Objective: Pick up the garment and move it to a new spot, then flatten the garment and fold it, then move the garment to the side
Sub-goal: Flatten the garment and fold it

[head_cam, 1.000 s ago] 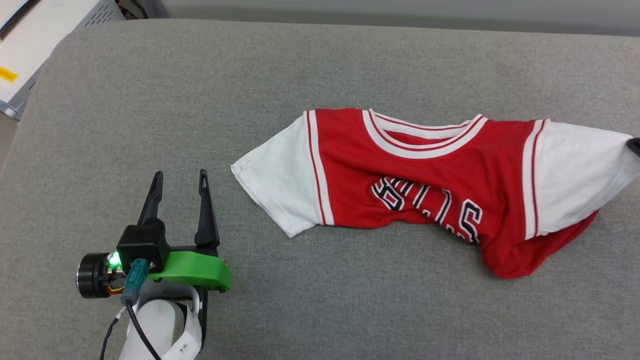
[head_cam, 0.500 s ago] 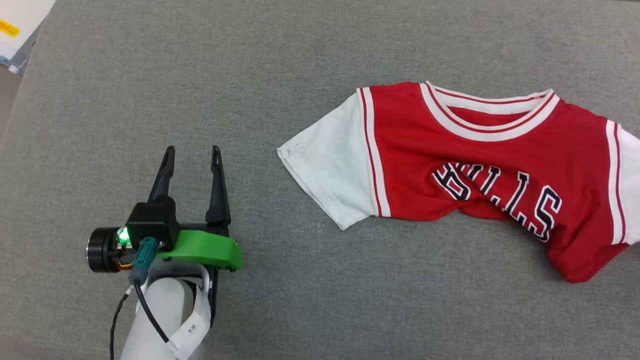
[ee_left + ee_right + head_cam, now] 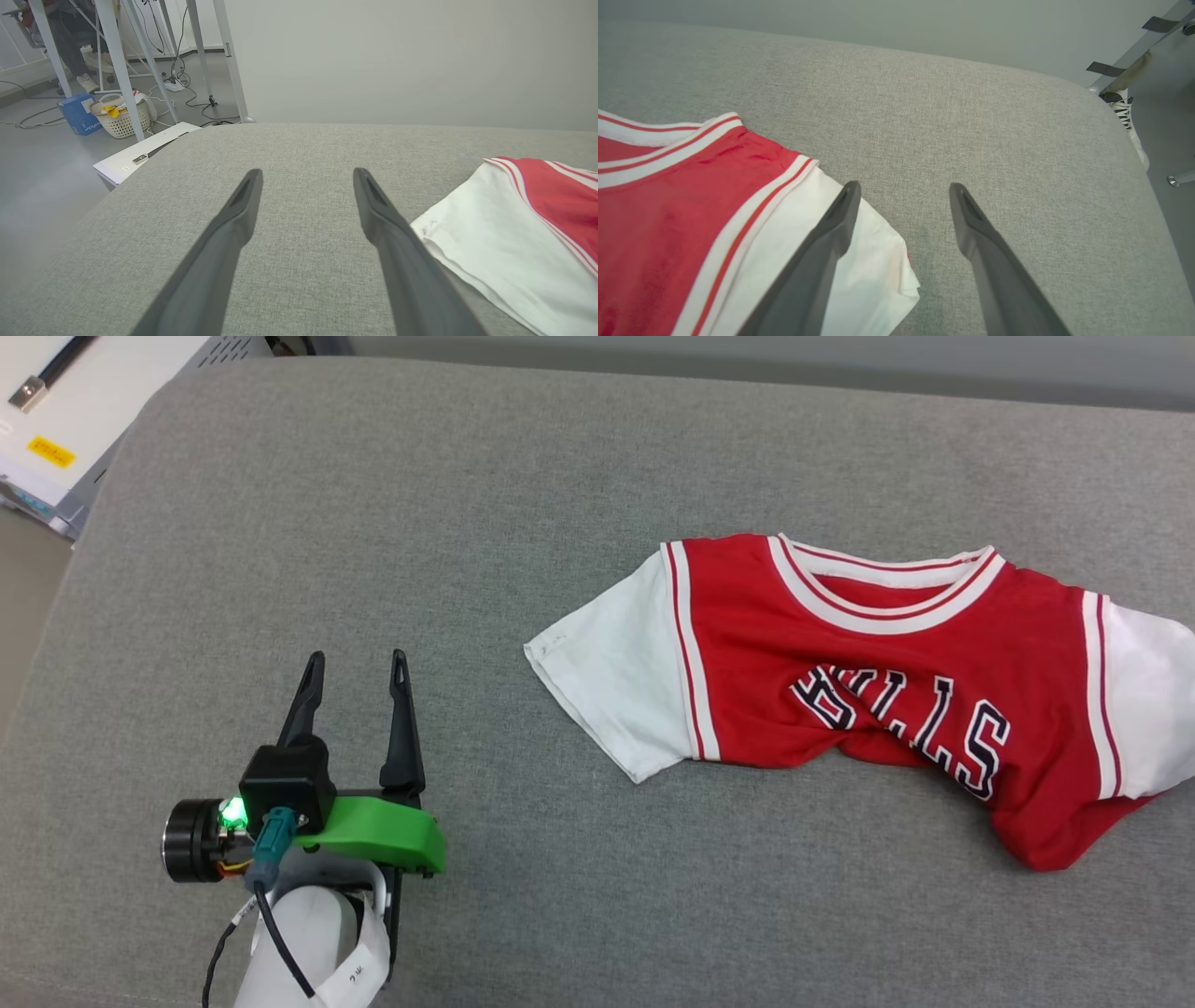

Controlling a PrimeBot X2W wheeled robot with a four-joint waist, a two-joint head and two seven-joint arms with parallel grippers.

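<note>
The garment [image 3: 840,653], a red jersey T-shirt with white sleeves and wrinkled black lettering, lies chest-up on the right half of the grey cushion, its lower part bunched under. My left gripper [image 3: 358,658] rests open at the lower left, a hand's width left of the near white sleeve [image 3: 490,233]. In the left wrist view the left gripper [image 3: 307,171] holds nothing. My right gripper [image 3: 905,185] is open just above the garment's [image 3: 668,210] other white sleeve [image 3: 873,275]. One of its fingers [image 3: 817,270] is over the sleeve's end and the other is over bare cushion.
The grey padded surface [image 3: 467,476] has rounded edges. A white cabinet [image 3: 65,420] stands off its far left corner. Beyond it on the floor are white frame legs [image 3: 117,56], a basket [image 3: 121,121] and a blue box [image 3: 79,112]. A person's shoe [image 3: 1127,116] is past the right edge.
The right gripper has opened and let go of the white sleeve it held a second ago; that sleeve now lies slack. The head camera shifted. The left gripper has stayed put.
</note>
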